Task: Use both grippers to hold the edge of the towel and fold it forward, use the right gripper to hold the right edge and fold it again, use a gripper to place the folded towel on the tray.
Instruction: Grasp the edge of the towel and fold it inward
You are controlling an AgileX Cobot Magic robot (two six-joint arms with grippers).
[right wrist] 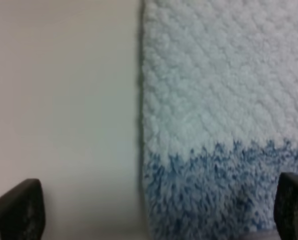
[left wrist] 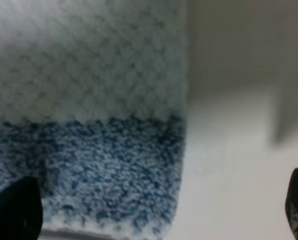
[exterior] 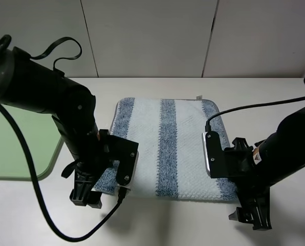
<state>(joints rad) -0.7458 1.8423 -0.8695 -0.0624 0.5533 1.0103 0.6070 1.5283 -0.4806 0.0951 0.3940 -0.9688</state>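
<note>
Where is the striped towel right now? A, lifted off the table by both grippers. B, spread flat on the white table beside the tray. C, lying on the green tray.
B: the towel lies spread flat on the table, with the tray apart from it at the left of the high view.

Open table (exterior: 168, 223) along towel's (exterior: 162, 148) near edge, left gripper (exterior: 87, 199) and right gripper (exterior: 251, 219) blocking its near corners

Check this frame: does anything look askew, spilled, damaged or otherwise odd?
Nothing stands out. The towel lies flat and unfolded on the table. The green tray sits apart from it, at the left of the high view. The left end effector and right end effector are open at its near corners.
</note>
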